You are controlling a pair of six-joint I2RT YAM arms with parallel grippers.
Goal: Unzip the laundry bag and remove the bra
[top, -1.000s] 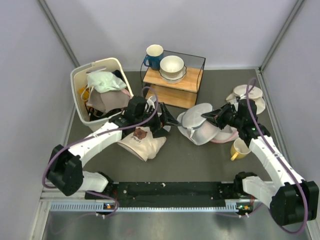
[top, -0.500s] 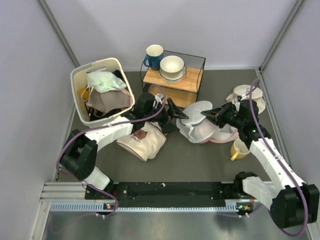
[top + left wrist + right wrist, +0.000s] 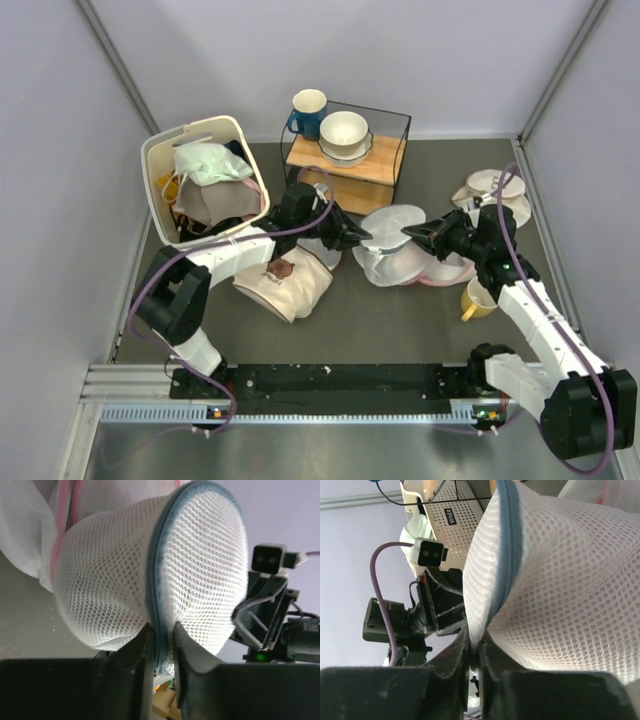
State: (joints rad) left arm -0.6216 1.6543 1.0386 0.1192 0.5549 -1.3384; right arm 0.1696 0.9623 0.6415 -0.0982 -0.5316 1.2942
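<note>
At the far left of the top view a white laundry basket (image 3: 160, 165) stood heaped with clothes. Just right of it, on the grey table (image 3: 400, 320), lay a beige cloth with a brown bear print (image 3: 285, 287). The left arm stretched over that cloth towards the middle. Behind it stood a wire-frame shelf (image 3: 350, 165) holding a blue mug (image 3: 305, 110) and a white bowl (image 3: 344, 132).

The left gripper (image 3: 362, 240) met the left edge of the laundry bag (image 3: 395, 250), which was held near the table's middle between the two arms. In the left wrist view its two fingers (image 3: 145, 652) had narrowed to a slim gap. The bag's blue-grey zip seam (image 3: 156, 585) ran down between them, with mesh pressing against both inner faces. The stretch of zip on show looked done up. What lay inside the bag could not be made out through the mesh.

The right gripper (image 3: 410, 232) touched the bag's right edge. The right wrist view showed its jaws squeezed almost together on a fold of white mesh just below the zip band.

Under and behind the bag lay pink-trimmed mesh bags (image 3: 445, 272). Farther right sat a stack of white plates (image 3: 488, 186), and nearer the arm base a yellow mug (image 3: 480, 298).
</note>
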